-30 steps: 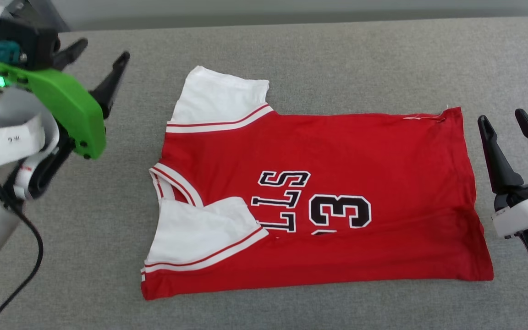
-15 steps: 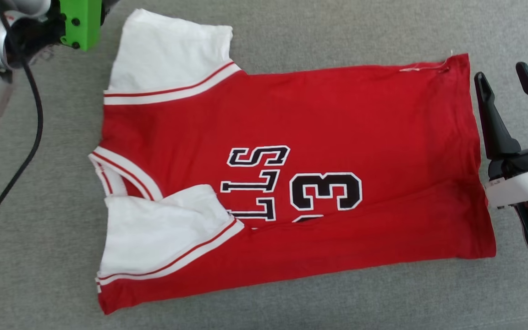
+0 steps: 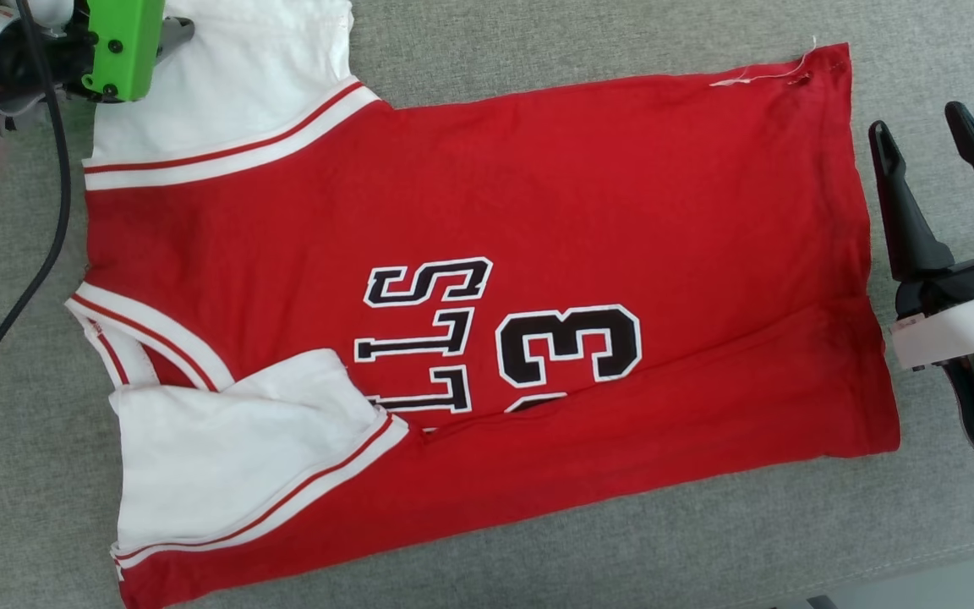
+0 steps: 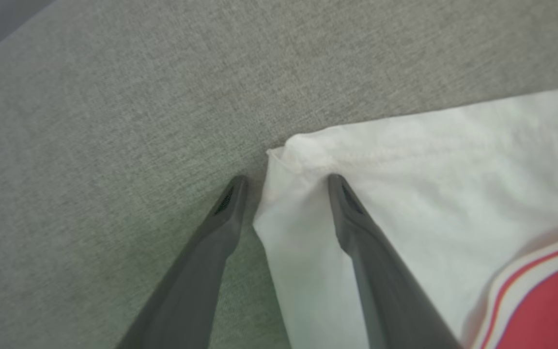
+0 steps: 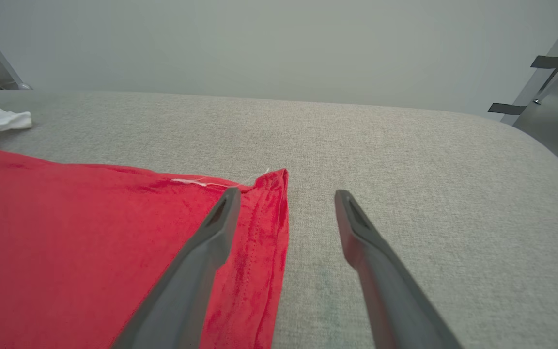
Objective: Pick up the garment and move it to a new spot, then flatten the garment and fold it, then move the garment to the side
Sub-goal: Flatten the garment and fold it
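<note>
Lying flat on grey table [image 3: 538, 575]: red shirt [image 3: 538, 194]. Left gripper [image 4: 286, 178]: open, astride white sleeve [image 4: 405, 194] corner. Right gripper [image 3: 916, 118]: open, just beside hem [image 5: 269, 232]. Risk: shallow bite on corner; cloth slips free when lifted.

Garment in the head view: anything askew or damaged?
On the garment, the near sleeve lies folded over the front, hiding part of the lettering, and a loose white thread trails at the far hem corner.

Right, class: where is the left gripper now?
At the head view's upper left, the left gripper straddles the corner of the garment's far white sleeve, one finger over the grey surface, one over sleeve.
</note>
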### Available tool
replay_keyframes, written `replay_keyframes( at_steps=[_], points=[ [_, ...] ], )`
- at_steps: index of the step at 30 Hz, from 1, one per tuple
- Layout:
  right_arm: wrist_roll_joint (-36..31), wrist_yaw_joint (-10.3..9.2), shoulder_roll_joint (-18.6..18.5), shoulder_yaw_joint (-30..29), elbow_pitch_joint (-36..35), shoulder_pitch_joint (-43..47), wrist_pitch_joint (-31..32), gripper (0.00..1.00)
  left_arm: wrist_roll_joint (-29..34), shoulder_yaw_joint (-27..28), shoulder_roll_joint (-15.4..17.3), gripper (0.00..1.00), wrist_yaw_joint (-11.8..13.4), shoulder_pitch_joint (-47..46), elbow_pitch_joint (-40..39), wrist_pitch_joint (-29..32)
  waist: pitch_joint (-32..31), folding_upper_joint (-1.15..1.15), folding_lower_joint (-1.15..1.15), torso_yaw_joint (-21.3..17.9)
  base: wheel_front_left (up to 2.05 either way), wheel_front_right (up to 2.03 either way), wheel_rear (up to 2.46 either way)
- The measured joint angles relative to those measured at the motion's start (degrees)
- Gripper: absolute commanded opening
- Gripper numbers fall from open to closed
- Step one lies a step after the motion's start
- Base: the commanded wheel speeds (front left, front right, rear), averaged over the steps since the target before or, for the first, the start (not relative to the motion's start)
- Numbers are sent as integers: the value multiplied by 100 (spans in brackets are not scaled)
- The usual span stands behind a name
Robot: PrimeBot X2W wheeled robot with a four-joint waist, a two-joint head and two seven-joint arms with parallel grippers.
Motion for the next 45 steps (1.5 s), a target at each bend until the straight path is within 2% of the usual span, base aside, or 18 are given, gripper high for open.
replay_keyframes(
  at_steps=[5,9,12,14,18,21,25,28,36,40,41,42,43,45],
  points=[
    [9,0,-246,7,-25,-80,1,100,8,-178,-64,0,-54,65,-37,-378,-130,0,0,46,0,0,0],
    [67,0,-632,8,-118,-371,423,100,-73,-188,-107,0,-64,281,-119,-880,-356,0,0,145,0,0,0],
    [274,0,-1080,140,-126,-641,1015,100,-149,-216,-170,0,-65,392,-299,-1218,-539,0,0,256,0,0,0],
    [492,0,-1359,332,-111,-859,1639,100,-189,-286,-178,0,-66,480,-505,-1437,-670,0,0,345,0,0,0],
    [1083,0,-1784,758,66,-1282,2898,100,-190,-394,-148,0,-66,671,-901,-1793,-871,0,0,546,0,0,0],
    [1546,0,-1960,999,338,-1637,3745,100,-170,-479,-108,0,-66,791,-1169,-1962,-967,0,-1,708,0,0,0],
    [1882,0,-2054,1285,864,-2018,4606,100,-110,-536,-68,0,-65,866,-1462,-2098,-1013,0,-1,922,0,0,0],
    [1940,0,-1986,1429,1303,-2249,4909,100,7,-537,-63,0,-59,866,-1657,-2168,-963,0,-1,1040,0,0,0],
    [1931,0,-1606,1792,2230,-2597,4751,100,204,-605,-64,0,-7,839,-1960,-2223,-627,0,0,1222,0,0,0],
    [2017,-9,-1626,2051,2508,-2611,4657,100,207,-603,-62,0,-7,838,-1963,-2274,-503,0,-1,1282,0,0,0],
    [2126,-10,-1647,2104,2521,-2620,4659,94,205,-603,-60,0,-7,839,-1953,-2286,-492,0,0,1293,0,0,0],
    [2170,-9,-1682,2158,2519,-2638,4637,40,205,-603,-56,0,-5,841,-1931,-2320,-496,0,0,1294,0,0,0],
    [2176,-10,-1712,2220,2507,-2642,4559,0,204,-598,-55,0,-4,843,-1919,-2350,-506,0,-1,1293,0,0,0],
    [2234,-9,-1749,2351,2487,-2652,4217,0,196,-590,-35,0,-4,870,-1870,-2431,-556,0,0,1283,0,0,0]
  ],
)
